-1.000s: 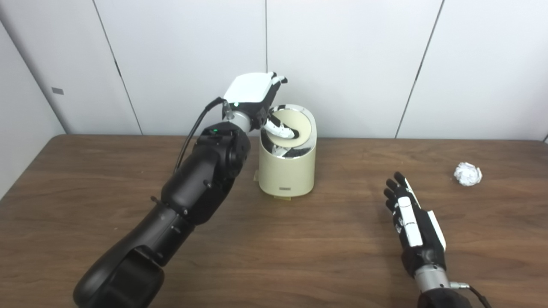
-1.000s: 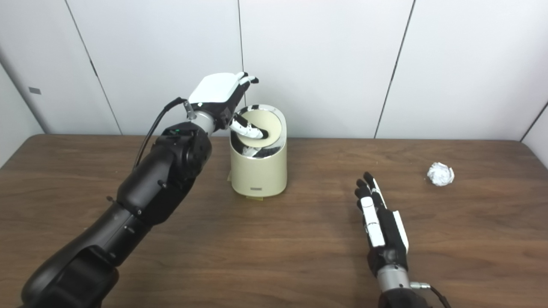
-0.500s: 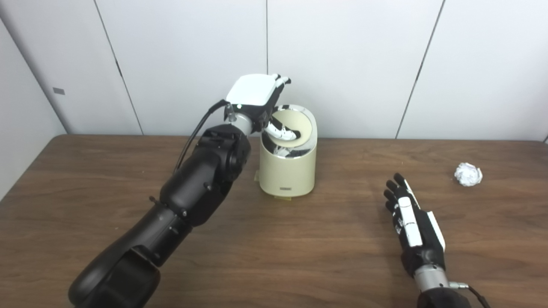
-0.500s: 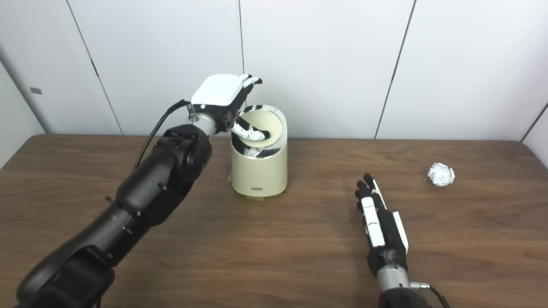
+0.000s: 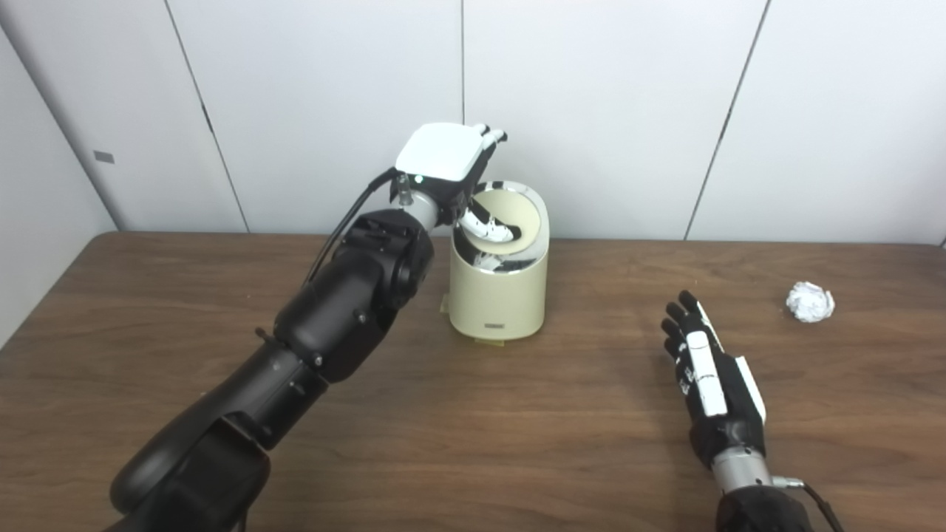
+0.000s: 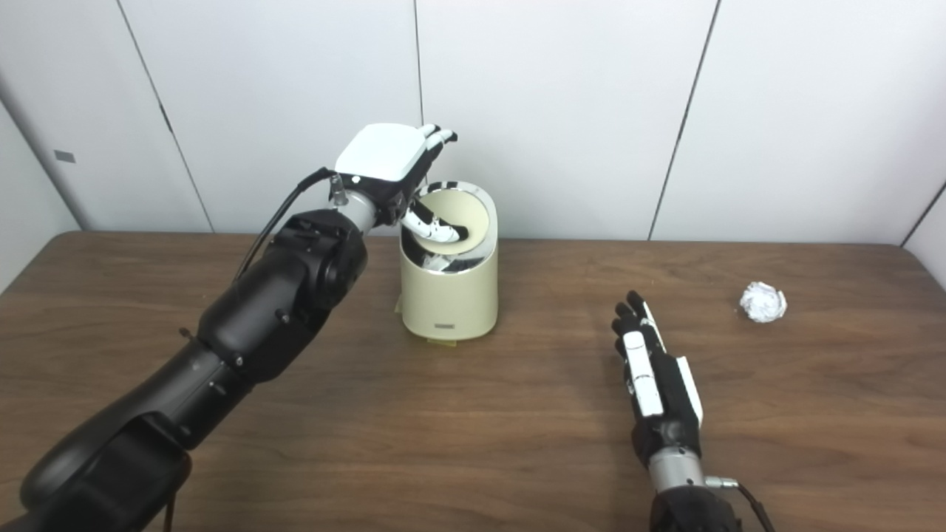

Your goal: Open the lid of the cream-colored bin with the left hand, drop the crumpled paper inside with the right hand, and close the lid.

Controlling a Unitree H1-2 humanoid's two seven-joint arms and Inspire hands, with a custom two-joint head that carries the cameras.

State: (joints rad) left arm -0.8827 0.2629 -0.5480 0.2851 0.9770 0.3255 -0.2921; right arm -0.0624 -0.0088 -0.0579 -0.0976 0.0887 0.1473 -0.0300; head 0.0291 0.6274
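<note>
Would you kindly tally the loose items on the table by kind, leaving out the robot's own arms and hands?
Cream-colored bin, lid inside the rim: 1
Crumpled paper ball, lying apart at the right: 1
Total: 2

You are looking down from the robot's head through two cameras set side by side, both facing forward across the tabletop point(image 5: 473, 443) toward the white wall panels point(image 5: 591, 111) behind it. Both sit at a middling range and share almost the whole scene: the bin point(image 5: 499, 295), the paper ball point(image 6: 763, 303) and both arms rising from the bottom edge. In the right eye view everything sits a little further left.
</note>
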